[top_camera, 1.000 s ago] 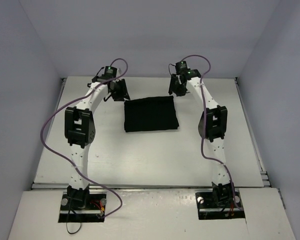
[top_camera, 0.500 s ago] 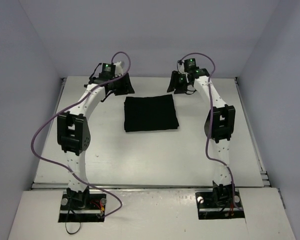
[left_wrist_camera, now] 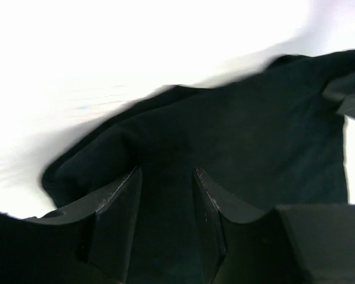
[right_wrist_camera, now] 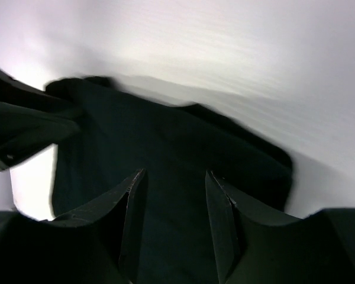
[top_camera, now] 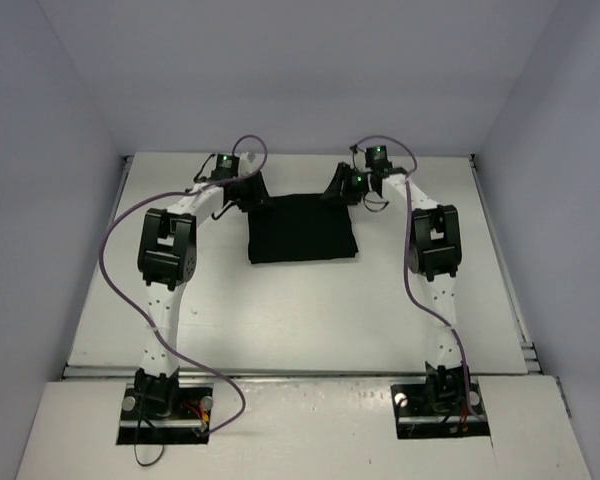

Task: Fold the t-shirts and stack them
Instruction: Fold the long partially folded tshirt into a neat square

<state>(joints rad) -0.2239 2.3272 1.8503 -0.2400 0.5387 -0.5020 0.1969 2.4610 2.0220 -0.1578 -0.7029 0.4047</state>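
Observation:
The black t-shirt (top_camera: pixel 302 228) lies folded as a flat rectangle on the white table, at the far middle. No print shows on it. My left gripper (top_camera: pixel 252 196) is open at the shirt's far left corner, its jaws spread just above the fabric (left_wrist_camera: pixel 236 130). My right gripper (top_camera: pixel 338 192) is open at the shirt's far right corner, its jaws spread over the fabric (right_wrist_camera: pixel 165 148). In each wrist view the other gripper's black fingers show at the frame's edge. Neither gripper holds anything.
The white table (top_camera: pixel 300 310) has a raised rim at the left (top_camera: pixel 98 270) and right (top_camera: pixel 500 260). Grey-blue walls stand close on three sides. Purple cables loop from both arms. The arm bases sit at the near edge.
Both grippers have swung inward and down from beyond the shirt's far edge to its two far corners. The shirt has not moved.

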